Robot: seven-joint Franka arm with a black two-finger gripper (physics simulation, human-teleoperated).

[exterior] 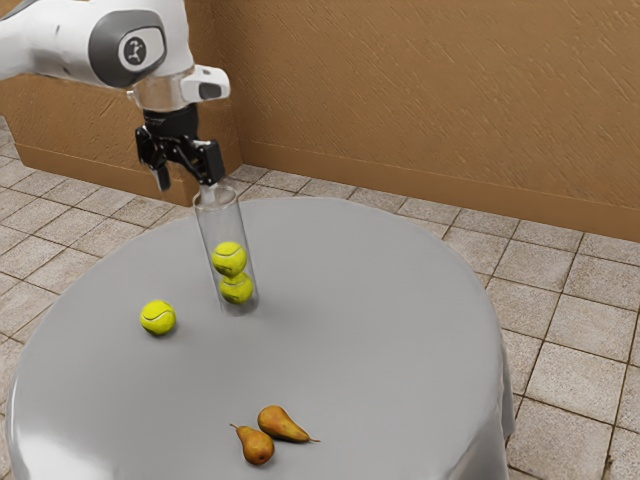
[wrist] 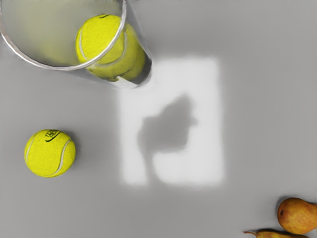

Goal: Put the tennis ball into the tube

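And here's the gripper (exterior: 187, 186), fingers spread wide with nothing between them, up by the rim of the clear tube (exterior: 209, 225); two balls (exterior: 229, 259) sit stacked inside, the loose tennis ball (exterior: 158, 317) rests on the grey table (exterior: 350, 330) near the tube, two pears (exterior: 284, 424) lying well apart from it

Brown textured wall (exterior: 420, 90) behind pale square floor tiles (exterior: 580, 370).

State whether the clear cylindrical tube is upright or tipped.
Upright: the tube stands on the round grey table, with two fuzzy yellow tennis balls stacked inside.
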